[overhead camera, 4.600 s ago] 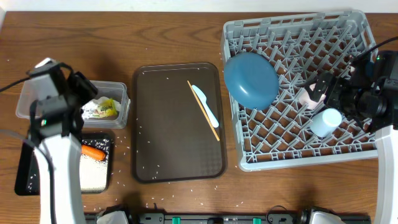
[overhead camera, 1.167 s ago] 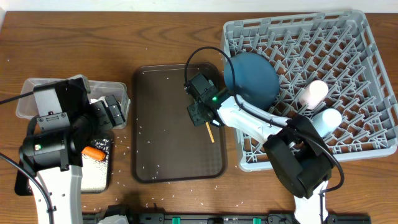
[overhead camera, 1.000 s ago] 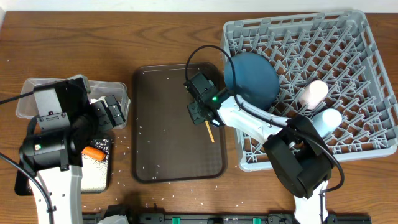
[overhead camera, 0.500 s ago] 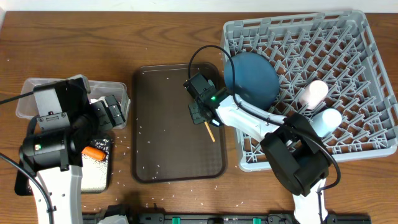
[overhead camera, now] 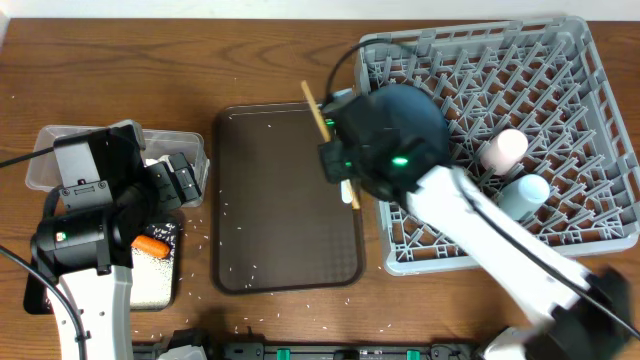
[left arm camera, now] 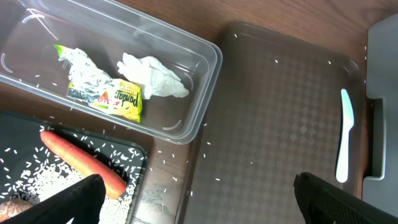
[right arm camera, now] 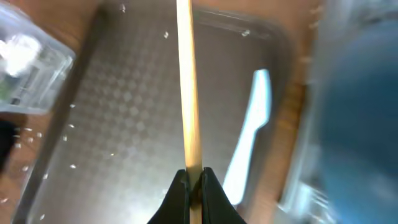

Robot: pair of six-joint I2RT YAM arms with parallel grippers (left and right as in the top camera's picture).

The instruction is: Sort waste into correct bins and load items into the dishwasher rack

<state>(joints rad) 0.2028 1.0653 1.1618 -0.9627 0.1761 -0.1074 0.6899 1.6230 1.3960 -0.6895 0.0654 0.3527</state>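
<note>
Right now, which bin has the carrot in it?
The black tray, the one speckled with rice, holds the carrot. The clear tub beside it has foil, a wrapper and a napkin instead.

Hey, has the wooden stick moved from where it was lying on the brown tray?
Yes. The wooden stick is now clamped in the right gripper, its tip past the far rim of the brown tray.
</note>
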